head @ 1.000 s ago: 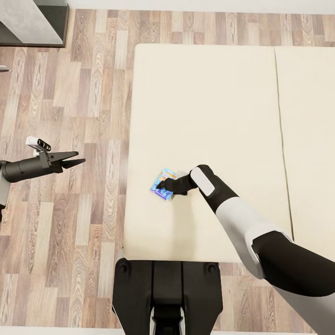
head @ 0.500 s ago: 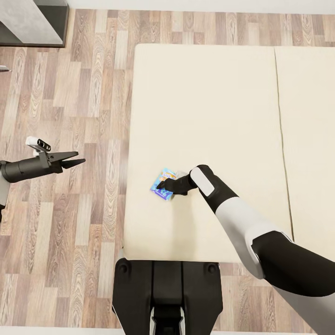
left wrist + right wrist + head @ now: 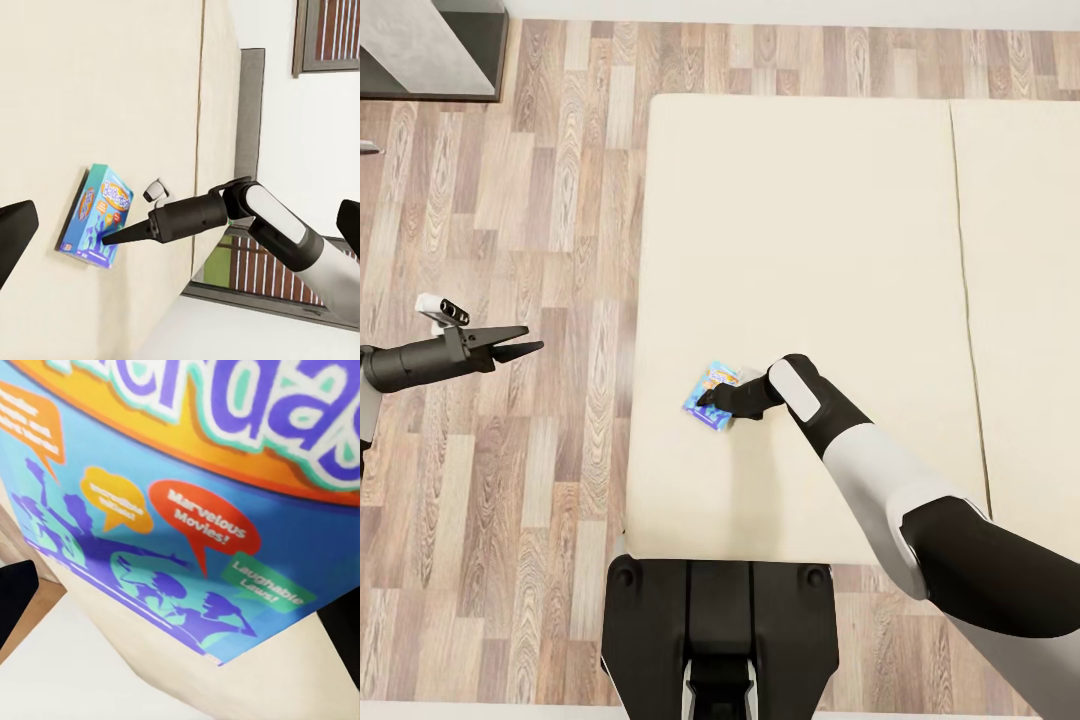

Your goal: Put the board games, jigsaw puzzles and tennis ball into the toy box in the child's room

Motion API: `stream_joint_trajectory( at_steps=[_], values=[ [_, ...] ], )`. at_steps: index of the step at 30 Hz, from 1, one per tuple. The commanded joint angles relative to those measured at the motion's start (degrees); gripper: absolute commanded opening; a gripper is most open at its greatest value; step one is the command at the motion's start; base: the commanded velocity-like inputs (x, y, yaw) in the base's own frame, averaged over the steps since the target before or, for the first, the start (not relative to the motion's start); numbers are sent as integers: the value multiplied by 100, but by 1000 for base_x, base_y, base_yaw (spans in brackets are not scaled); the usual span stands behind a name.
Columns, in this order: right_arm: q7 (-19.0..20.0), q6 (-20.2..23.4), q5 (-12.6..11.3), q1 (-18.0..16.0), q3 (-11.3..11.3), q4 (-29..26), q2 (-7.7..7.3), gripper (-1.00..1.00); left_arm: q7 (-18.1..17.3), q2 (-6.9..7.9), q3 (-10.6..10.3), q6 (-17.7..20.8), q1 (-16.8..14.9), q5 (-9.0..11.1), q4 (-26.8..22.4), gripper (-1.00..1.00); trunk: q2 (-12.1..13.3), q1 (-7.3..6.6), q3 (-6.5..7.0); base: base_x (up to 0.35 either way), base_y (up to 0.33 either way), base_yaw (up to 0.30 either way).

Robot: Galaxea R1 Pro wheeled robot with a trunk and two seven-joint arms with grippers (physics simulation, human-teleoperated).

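Black right gripper (image 3: 707, 401) is seen touching a small blue printed board-game box (image 3: 712, 383) near the cream mattress's (image 3: 810, 250) left edge, its grip undeterminable.

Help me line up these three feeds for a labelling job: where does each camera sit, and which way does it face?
Head view: up on the robot's head, facing down at the bed; both arms and the base show.
Left wrist view: on the left arm, facing across to the bed's edge; left fingertips and the right arm show.
Right wrist view: near the right hand, pressed close to the blue board game; dark fingertips at the edges.
All three share that board game.
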Motion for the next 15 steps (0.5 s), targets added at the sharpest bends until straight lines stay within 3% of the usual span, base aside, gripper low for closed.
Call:
stream_joint_trajectory(
  at_steps=[1, 15],
  values=[
    [19, -256, -314, 3, 14, 87, 14, 100, -24, -1, -3, 59, -5, -7, 3, 100, 0, 11, -7, 0, 0, 0],
    [10, -287, -307, 3, 18, 85, 14, 100, -24, -7, -3, 59, -5, -7, 3, 100, 0, 11, 55, 0, 0, 0]
  ],
)
